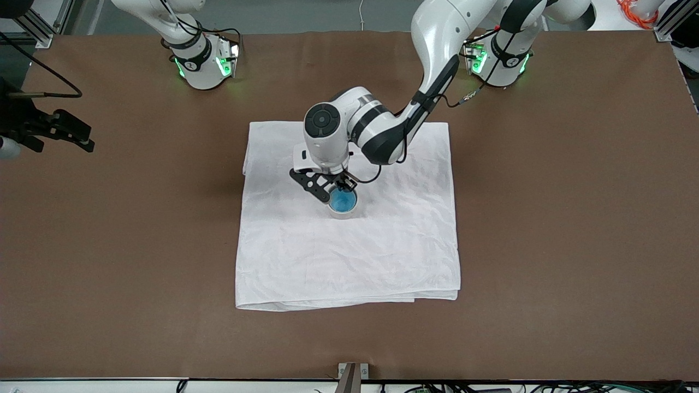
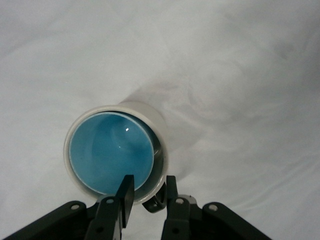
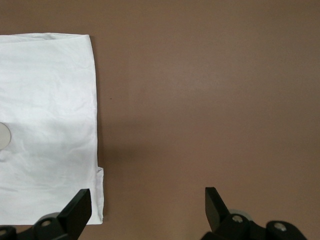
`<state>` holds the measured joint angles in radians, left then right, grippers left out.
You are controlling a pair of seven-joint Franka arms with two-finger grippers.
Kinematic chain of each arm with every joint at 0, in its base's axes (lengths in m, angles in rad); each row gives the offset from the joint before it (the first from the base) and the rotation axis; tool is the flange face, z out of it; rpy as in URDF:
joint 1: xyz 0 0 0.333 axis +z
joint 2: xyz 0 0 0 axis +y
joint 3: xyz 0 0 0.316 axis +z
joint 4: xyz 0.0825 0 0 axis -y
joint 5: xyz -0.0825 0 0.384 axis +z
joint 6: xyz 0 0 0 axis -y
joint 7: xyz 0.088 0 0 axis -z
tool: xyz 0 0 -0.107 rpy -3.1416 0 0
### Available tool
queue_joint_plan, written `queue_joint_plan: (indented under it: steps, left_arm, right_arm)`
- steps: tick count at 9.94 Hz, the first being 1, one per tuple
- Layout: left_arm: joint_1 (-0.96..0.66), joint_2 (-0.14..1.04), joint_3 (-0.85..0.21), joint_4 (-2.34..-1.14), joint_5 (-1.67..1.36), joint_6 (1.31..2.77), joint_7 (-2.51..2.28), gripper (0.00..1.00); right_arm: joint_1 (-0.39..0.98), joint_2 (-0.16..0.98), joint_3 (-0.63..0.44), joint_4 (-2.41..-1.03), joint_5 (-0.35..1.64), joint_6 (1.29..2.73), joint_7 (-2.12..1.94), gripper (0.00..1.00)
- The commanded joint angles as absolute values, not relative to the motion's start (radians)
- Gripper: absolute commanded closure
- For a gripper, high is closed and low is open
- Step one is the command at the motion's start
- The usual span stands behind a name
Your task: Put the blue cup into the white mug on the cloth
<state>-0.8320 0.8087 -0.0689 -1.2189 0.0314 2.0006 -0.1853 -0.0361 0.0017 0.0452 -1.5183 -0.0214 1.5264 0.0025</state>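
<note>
The blue cup (image 1: 343, 201) sits upright inside the white mug (image 1: 343, 214), which stands near the middle of the cloth (image 1: 382, 256). In the left wrist view the cup's bright blue inside (image 2: 107, 152) fills the mug's cream rim (image 2: 150, 117). My left gripper (image 1: 337, 188) hangs just above the rim (image 2: 148, 187). It is open, with one finger over the cup's inside and the other outside the mug by its black handle (image 2: 156, 202). My right gripper (image 1: 76, 136) waits open and empty above bare table (image 3: 147, 197) toward the right arm's end.
The brown table (image 1: 546, 218) surrounds the cloth on all sides. The right wrist view shows the cloth's edge and a folded corner (image 3: 95, 165) beside bare table. A metal bracket (image 1: 352, 374) sits at the table's edge nearest the front camera.
</note>
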Motion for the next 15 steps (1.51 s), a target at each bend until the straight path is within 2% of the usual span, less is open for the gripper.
queue_joint_plan:
  steps: [1, 4, 6, 8, 9, 10, 13, 15]
  left_arm:
    - [-0.841, 0.796, -0.057, -1.201, 0.049, 1.983, -0.192, 0.64]
    - [-0.824, 0.694, -0.057, -1.201, 0.051, 1.866, -0.187, 0.62]
    - [-0.743, 0.606, -0.058, -1.204, 0.048, 1.792, -0.184, 0.58]
    - [-0.639, 0.554, -0.057, -1.203, 0.048, 1.685, -0.195, 0.5]
    - [-0.562, 0.545, -0.058, -1.203, 0.043, 1.671, -0.193, 0.37]
    - [-0.482, 0.513, -0.06, -1.203, 0.046, 1.667, -0.192, 0.0]
    - [-0.307, 0.462, -0.058, -1.2, 0.048, 1.667, -0.195, 0.0]
    - [-0.22, 0.387, -0.037, -1.203, 0.04, 1.666, -0.195, 0.0]
  right_arm:
    - [-0.064, 0.008, 0.054, -1.497, -0.028, 1.497, -0.028, 0.0]
    - [-0.072, 0.008, 0.035, -1.499, -0.002, 1.468, -0.018, 0.0]
    - [-0.072, 0.008, 0.029, -1.5, 0.006, 1.468, -0.018, 0.0]
    - [-0.069, 0.006, 0.029, -1.5, 0.006, 1.468, -0.023, 0.0]
    - [-0.068, 0.006, 0.029, -1.5, 0.006, 1.47, -0.023, 0.0]
    - [-0.069, 0.006, 0.029, -1.5, 0.006, 1.468, -0.025, 0.0]
    - [-0.069, 0.006, 0.031, -1.503, 0.006, 1.47, -0.026, 0.0]
    - [-0.069, 0.006, 0.031, -1.502, 0.005, 1.476, -0.026, 0.0]
